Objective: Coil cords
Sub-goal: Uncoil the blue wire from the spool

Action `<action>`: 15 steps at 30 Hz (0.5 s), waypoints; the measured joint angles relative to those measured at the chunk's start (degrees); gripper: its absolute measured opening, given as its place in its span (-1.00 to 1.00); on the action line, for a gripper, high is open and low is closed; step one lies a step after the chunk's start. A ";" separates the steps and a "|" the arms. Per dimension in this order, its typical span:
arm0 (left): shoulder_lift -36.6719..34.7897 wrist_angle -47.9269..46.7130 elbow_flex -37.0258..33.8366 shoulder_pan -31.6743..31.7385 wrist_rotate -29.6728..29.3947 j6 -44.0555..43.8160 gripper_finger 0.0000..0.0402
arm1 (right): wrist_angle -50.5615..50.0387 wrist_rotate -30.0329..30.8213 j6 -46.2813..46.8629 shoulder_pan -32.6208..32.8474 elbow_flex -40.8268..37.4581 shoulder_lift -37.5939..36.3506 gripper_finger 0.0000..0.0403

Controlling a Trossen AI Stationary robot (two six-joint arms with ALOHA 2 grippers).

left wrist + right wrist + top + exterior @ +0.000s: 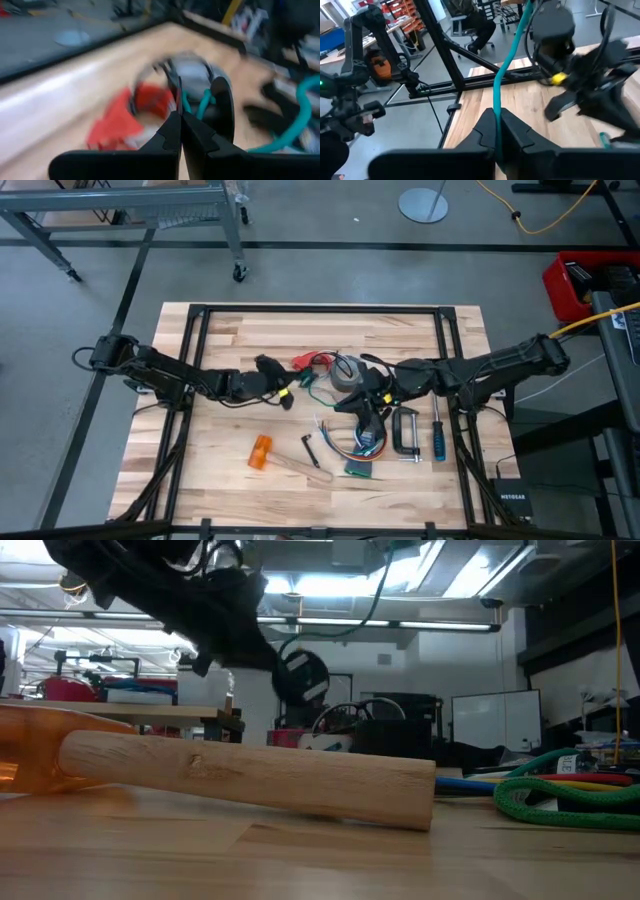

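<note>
My right gripper (pixel 496 131) is shut on a teal cord (pixel 510 55) and held well above the table's middle (pixel 350 402). The cord drops away toward a black round puck (pixel 550 25), which the low view shows clear of the table (pixel 300 675). My left gripper (pixel 180 125) is shut on the puck (pixel 222 107), just left of the table's middle (pixel 283 392). The puck's thin dark edge (pixel 172 87) comes out between its fingertips. Past it, a red plastic piece (pixel 120 117) lies on the wood. More coloured cords (pixel 352 442) lie in a heap toward the near edge. My left gripper pinches the puck's rim between its two fingertips. The fingers reach nearly level from the table's left. My right gripper pinches the teal cord (pixel 496 112) between its two fingers, which reach nearly level from the table's right. The cord runs on from the fingertips, down toward the puck, in a gentle curve and clear of the table.
A grey tape roll (pixel 346 371) lies between the two grippers. An orange mallet (pixel 262 452) with a wooden handle (pixel 250 775) lies near the front. A clamp (pixel 405 430) and a blue screwdriver (pixel 438 436) lie to the right. A dark frame (pixel 320 310) borders the table.
</note>
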 joint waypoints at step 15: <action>-0.30 29.00 0.00 4.11 -7.98 12.63 -1.00 | -10.32 3.07 -0.04 -0.07 0.00 -0.44 -0.97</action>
